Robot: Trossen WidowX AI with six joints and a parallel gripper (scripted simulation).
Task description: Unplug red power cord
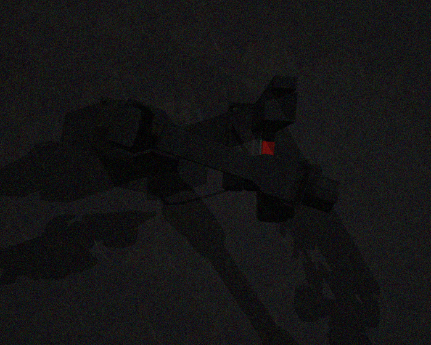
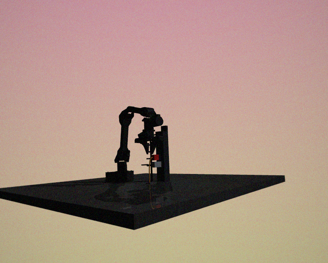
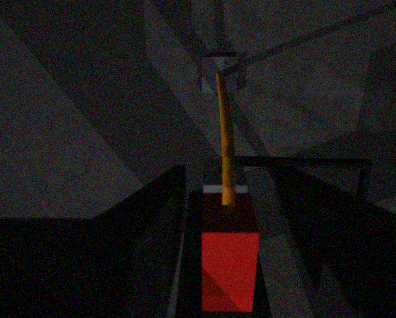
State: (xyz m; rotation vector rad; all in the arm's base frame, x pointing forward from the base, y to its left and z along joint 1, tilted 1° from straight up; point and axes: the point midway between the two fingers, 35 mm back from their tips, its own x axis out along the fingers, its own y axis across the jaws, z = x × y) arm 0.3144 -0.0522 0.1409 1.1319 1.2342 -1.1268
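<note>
The red plug sits against the upright dark power strip. Its orange cord runs out of the plug and hangs down. My gripper points downward, partly open, with nothing held. Its fingertips are just above and beside the plug in the exterior view. In the wrist view the plug and cord lie between the lines of the two fingers. No gripping contact can be seen. The arm hides the fingers in the top view, and the plug's prongs and socket are hidden.
A pale grey block is just below the red plug. A taller dark post backs the strip. A thin upright rod with short pegs stands in front of it. The dark tabletop shows reflections and shadows.
</note>
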